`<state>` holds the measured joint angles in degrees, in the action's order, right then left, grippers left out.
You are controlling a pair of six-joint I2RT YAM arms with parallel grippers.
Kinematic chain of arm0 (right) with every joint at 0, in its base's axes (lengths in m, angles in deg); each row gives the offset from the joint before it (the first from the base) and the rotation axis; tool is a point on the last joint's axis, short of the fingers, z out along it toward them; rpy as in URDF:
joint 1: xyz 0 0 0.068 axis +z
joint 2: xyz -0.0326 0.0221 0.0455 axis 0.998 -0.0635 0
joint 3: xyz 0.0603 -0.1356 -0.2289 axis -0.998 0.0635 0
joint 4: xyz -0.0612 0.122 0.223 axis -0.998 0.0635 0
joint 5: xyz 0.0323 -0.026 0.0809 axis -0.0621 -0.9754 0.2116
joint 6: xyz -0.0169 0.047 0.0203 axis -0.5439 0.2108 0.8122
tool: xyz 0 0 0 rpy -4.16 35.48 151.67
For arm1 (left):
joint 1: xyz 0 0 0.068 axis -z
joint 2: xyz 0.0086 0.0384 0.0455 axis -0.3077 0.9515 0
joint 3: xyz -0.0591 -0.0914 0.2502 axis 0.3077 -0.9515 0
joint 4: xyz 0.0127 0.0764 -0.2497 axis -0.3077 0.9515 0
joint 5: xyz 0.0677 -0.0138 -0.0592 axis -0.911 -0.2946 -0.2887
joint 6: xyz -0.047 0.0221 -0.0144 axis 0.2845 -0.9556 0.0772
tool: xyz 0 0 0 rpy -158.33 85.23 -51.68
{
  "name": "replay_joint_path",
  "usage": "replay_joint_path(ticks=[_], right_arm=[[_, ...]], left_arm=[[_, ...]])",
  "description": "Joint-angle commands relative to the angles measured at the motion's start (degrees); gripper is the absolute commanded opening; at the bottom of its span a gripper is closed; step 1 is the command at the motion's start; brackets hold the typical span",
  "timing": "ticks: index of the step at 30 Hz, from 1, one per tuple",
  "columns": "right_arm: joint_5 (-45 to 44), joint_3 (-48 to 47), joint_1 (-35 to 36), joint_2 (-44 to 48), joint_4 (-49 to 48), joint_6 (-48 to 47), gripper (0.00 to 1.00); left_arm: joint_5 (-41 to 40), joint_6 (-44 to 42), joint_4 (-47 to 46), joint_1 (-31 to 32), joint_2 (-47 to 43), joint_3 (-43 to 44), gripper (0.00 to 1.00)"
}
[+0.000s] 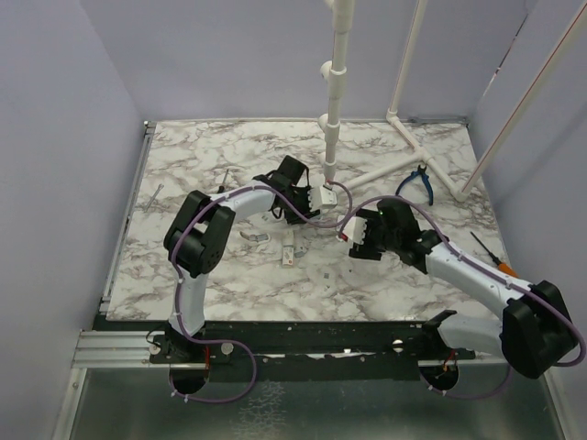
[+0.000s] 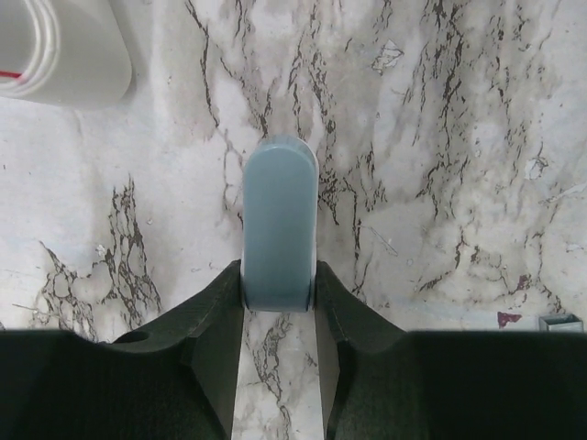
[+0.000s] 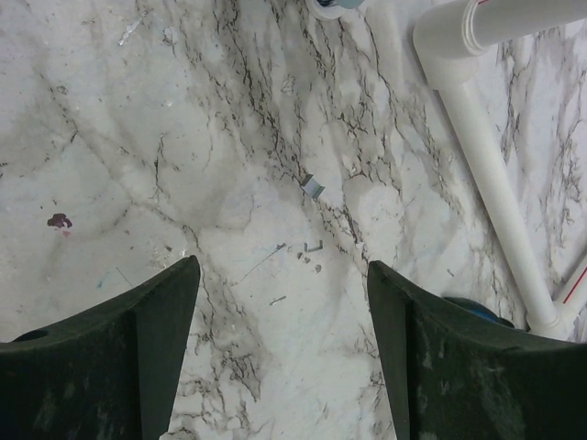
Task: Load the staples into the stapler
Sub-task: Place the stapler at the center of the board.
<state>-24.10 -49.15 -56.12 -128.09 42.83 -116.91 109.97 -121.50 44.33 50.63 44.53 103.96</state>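
Over the marble table (image 1: 202,156), left claw (image 2: 278,275) clamps the stapler (image 2: 280,220), seemingly steadying it for loading; right claw (image 3: 282,270) hangs open, empty.

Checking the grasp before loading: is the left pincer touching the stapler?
Touching. In the left wrist view, the left pincer clamps the stapler on both sides, with no gap at either finger.

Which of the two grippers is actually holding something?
The left gripper: it is closed on the light blue stapler. The right gripper stands open with nothing between its jaws.
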Motion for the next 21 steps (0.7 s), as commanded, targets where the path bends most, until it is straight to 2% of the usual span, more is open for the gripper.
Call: replay_joint_path(ticks=[1, 3, 8, 13, 21], right_arm=[[-0.41, 0.42, -0.43, -1.0, 0.97, 0.96, 0.77], [-0.53, 0.33, -0.44, -1.24, 1.01, 1.01, 0.76], [-0.69, -0.39, -0.53, -2.61, 1.47, 0.79, 0.76], [-0.64, -0.97, -0.53, -3.39, 1.58, 0.74, 0.76], [2.63, -5.52, -0.53, -6.48, 4.19, 0.65, 0.76]], left_arm=[[-3.02, -3.91, -2.75, 0.25, -1.14, -1.06, 0.41], [-2.74, -4.57, -2.61, 0.16, -1.55, -1.19, 0.49], [-1.41, -3.7, -1.09, -0.32, -2.33, 0.03, 0.6], [-0.18, -1.64, 1.14, -1.44, -5.28, 0.41, 0.63], [3.87, 4.96, 5.49, -7.76, -16.87, -3.63, 0.65]])
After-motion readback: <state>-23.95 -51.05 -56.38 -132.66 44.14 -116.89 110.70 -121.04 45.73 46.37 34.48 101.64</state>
